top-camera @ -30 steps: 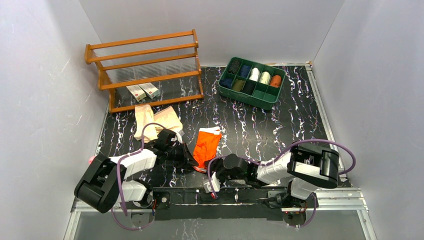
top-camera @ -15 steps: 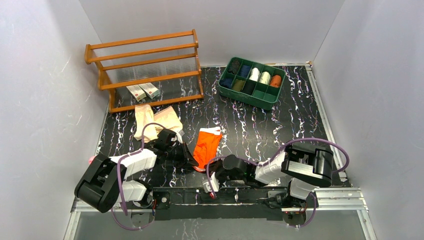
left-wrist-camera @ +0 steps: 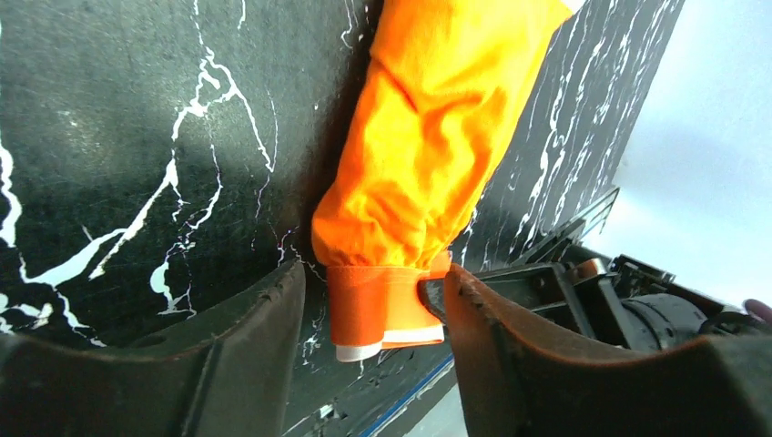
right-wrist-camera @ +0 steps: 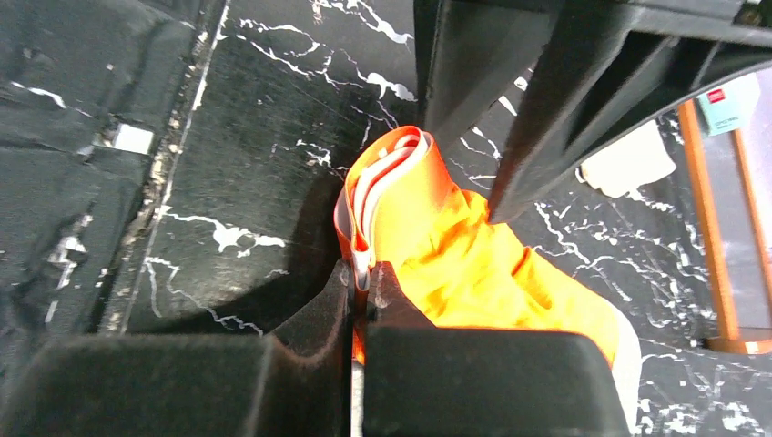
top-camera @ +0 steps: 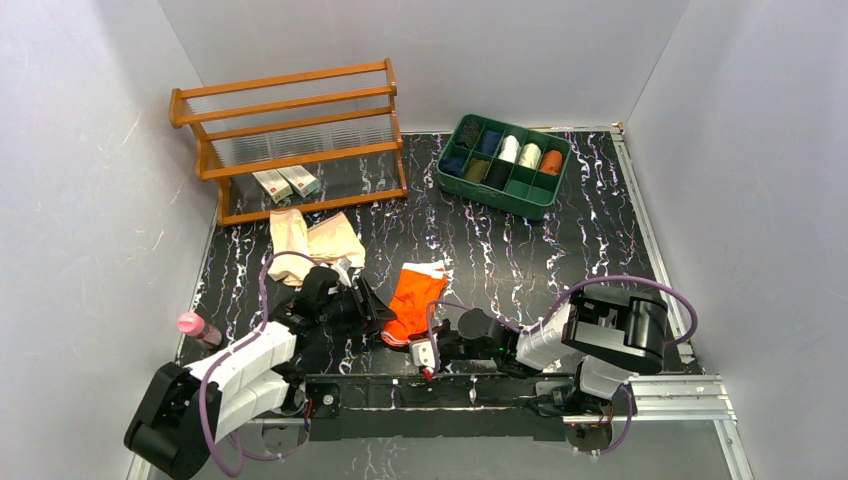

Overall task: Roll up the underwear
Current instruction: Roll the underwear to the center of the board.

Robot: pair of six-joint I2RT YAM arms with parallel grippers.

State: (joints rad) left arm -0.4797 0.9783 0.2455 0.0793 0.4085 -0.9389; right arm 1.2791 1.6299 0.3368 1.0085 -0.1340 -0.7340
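- Over the last second my left arm has been swinging. Its elbow is now sitting lower and farther left, uncovering a pink-capped bottle (top-camera: 192, 326) by the left wall. My left gripper (top-camera: 380, 315) has been letting go while my right gripper (top-camera: 415, 345) has been closing.
- I am holding my left gripper's jaws apart, straddling the near hem of the orange underwear (left-wrist-camera: 437, 137) without pinching it. Whether a finger is brushing the band, I cannot tell.
- I am clamping my right gripper on that same near hem, and the white-trimmed band is standing folded between the pads.
- The orange underwear is lying on the black marbled table (top-camera: 570, 250) near its front edge, between my two grippers. Its long axis is running away from my bases and leaning a little right, and its far end is lying free.
- The tan underwear (top-camera: 315, 240) is lying well apart, farther back on the left and nearer my left arm, not yet rolled.
- Both arms are reaching low over the table with the wrists pointing inward at each other, one from each side of the hem.
- I am judging the roll as only just beginning. The cloth is stretching away from my right grip, so the turn is going to have to carry the hem along that axis toward the far end.
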